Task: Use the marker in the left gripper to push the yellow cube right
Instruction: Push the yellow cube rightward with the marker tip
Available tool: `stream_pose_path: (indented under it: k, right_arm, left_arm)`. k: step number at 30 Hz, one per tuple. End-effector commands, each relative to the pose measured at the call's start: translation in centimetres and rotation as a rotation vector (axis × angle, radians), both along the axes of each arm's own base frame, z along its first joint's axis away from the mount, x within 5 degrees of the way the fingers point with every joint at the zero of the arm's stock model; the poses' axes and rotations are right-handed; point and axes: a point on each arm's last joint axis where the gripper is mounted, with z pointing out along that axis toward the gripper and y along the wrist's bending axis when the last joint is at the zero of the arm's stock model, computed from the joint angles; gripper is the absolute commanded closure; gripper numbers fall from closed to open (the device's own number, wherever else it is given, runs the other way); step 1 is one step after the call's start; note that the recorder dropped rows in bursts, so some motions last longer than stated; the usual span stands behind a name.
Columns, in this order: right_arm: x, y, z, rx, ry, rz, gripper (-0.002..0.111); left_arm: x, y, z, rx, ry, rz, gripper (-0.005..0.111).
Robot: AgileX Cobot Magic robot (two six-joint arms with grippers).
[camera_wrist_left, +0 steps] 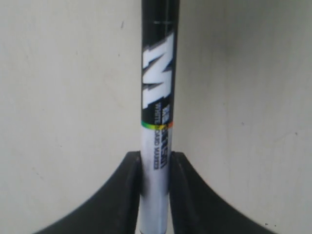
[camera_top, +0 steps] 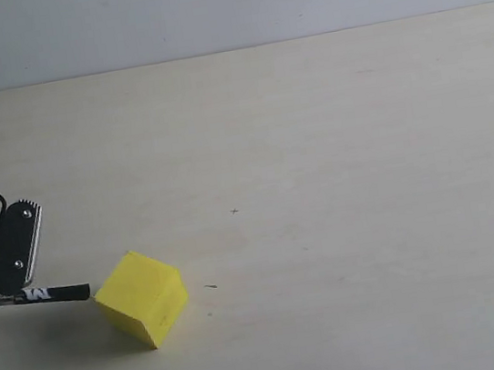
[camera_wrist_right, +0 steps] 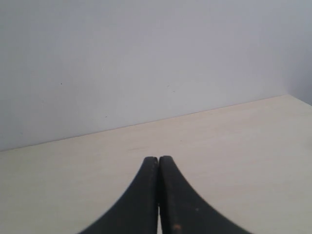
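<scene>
Pale tabletop (camera_top: 332, 136), left gripper (camera_wrist_left: 155, 165) clenching the marker (camera_top: 55, 293), tip apparently touching the yellow cube (camera_top: 143, 296); contact looks made, calling for a steady rightward sweep.

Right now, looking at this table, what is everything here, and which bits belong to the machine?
yellow cube: one, bright yellow, on the table low on the left of the exterior view.
marker: one, white barrel with a black end, held level, its tip at the cube's left edge; whether they touch is hard to tell.
small dark specks: two, dark, on the table right of the cube.
table: one, pale cream, under everything.
wall: one, pale grey, behind the table.
left tool: one, black, at the left edge of the exterior view, clamped on the marker's barrel.
right tool: one, black, closed and empty, over the table facing the wall.
</scene>
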Motion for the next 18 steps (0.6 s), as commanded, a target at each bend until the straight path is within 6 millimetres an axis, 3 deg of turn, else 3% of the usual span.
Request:
stream_pose_path:
  k: [1, 6, 18]
  right_arm:
    - [0.0, 0.0, -0.1, -0.006, -0.006, -0.006, 0.108]
    - [0.0, 0.0, -0.1, -0.006, -0.006, -0.006, 0.108]
    - [0.0, 0.0, -0.1, -0.006, -0.006, -0.006, 0.108]
  left_arm:
    - [-0.2, -0.8, 0.1, -0.004, 0.009, -0.016, 0.107]
    - [-2.9, -5.2, -0.1, 0.019, 0.106, -0.162, 0.107]
    - [-2.9, -4.6, -0.1, 0.039, 0.113, -0.009, 0.107]
